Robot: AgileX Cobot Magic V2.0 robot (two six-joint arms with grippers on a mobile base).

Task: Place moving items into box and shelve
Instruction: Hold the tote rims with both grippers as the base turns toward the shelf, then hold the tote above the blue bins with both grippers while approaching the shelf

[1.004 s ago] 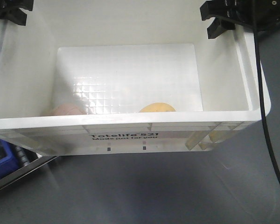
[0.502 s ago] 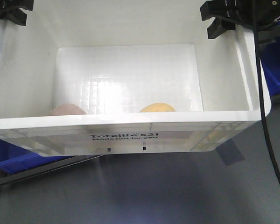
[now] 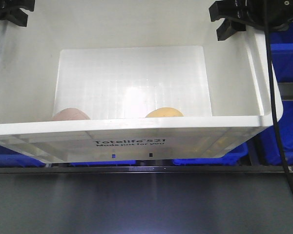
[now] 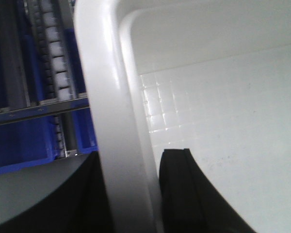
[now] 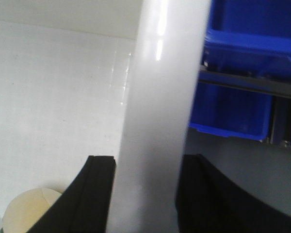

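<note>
I hold a white plastic box (image 3: 136, 130) in the air between both grippers. My left gripper (image 3: 12, 12) is shut on its left rim, one finger inside and one outside the wall (image 4: 102, 73). My right gripper (image 3: 229, 19) is shut on its right rim the same way (image 5: 169, 63). In the wrist views the left gripper (image 4: 131, 160) and the right gripper (image 5: 148, 160) straddle the wall. Inside, a pinkish round item (image 3: 71, 114) and a pale yellow round item (image 3: 164, 112) lie against the near wall, half hidden by it. The yellow item also shows in the right wrist view (image 5: 29, 211).
Blue bins (image 3: 288, 53) stand on shelving behind and to the right of the box, and more blue bins (image 3: 210, 160) show under it. A dark shelf edge (image 3: 146, 169) runs below the box over a grey surface (image 3: 146, 204). Blue bins also show in the wrist views (image 4: 19, 145) (image 5: 242, 97).
The box and both grippers keep their place in the view. The background has shifted: grey floor gave way to blue bins and a shelf edge behind and below the box.
</note>
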